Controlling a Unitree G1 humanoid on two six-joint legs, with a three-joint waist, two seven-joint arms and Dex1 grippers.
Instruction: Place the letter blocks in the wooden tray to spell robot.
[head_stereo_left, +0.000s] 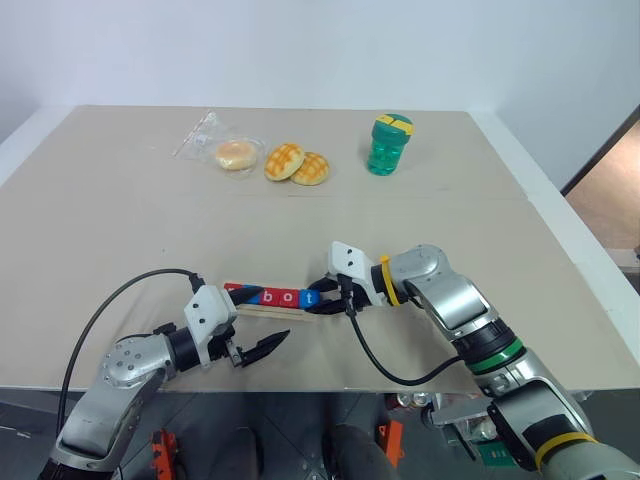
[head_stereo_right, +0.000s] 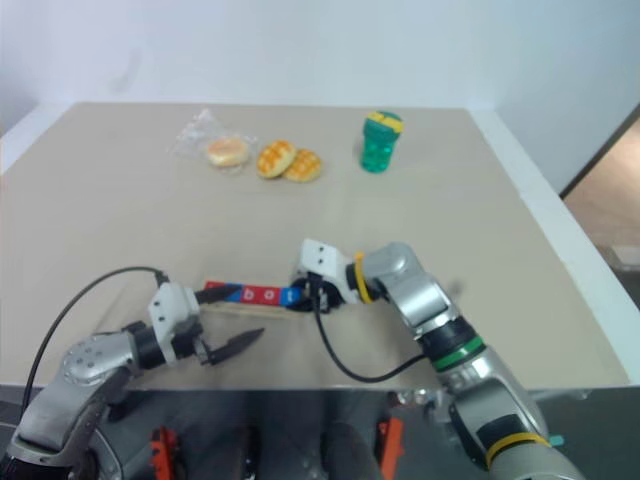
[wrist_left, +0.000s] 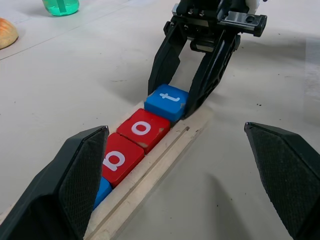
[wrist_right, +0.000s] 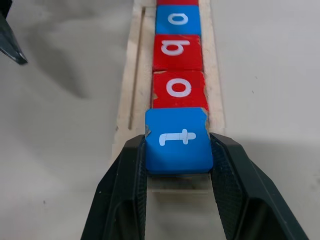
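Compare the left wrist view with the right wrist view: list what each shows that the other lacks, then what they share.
Only the left wrist view: the green bottle, a bread roll at the edge, and the right pincer seen from in front, closed on the blue t block.

Only the right wrist view: the blue o block in full.

Both: the wooden tray, the red b block, the red o block and the t block at the row's end.
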